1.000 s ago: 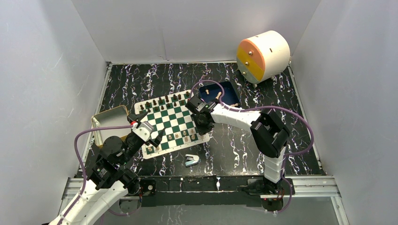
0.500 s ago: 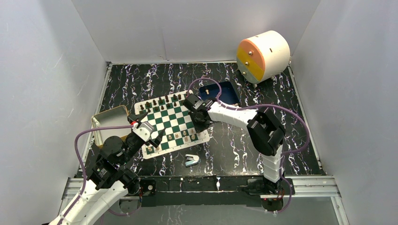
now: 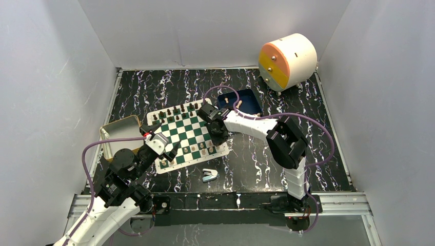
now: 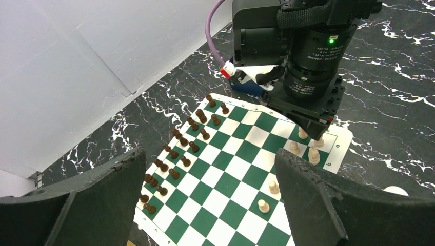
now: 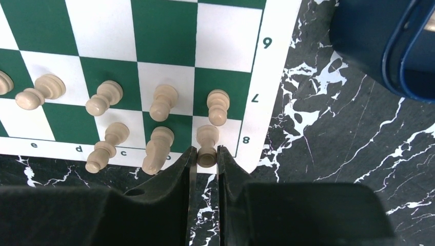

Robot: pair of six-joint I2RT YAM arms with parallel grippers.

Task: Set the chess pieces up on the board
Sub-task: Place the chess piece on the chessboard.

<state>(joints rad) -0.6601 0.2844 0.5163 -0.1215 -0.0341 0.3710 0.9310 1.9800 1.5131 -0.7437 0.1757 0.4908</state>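
Room: pale grey walls (image 3: 215,31) close in the far side and both flanks.
Surface: black table (image 3: 256,159) veined with white, both arms bolted along its near edge.
Board (image 3: 179,134): flat on the table, left of centre and turned askew.
Dark pieces (image 4: 194,146): two rows along the board's far edge.
Tan pieces (image 5: 163,101): two short rows bunched at the board's near right corner, with a few more spaced along the near edge.
Right gripper (image 5: 206,154): low over the near right corner, fingers pinching the head of one tan piece (image 5: 207,138), which stands on the corner square next to the printed 8.
Left gripper (image 4: 209,159): hangs over the board's near left corner, fingers spread wide with nothing between them.
In the way: the right wrist covers part of the board's right edge from above, other tan pieces stand just beside the pinched one, and a purple cable (image 4: 209,28) loops up behind the wrist.
Tray (image 3: 250,101): dark blue, just beside the board's far right corner with a strip of table between; a couple of tan pieces lie inside.
Tin (image 3: 118,128): shallow and beige, near the table's left edge beside the board.
Stapler (image 3: 209,175): small and light blue, off the board's near edge.
Drum (image 3: 295,56): white with an orange face, tipped on its side at the table's far right corner.
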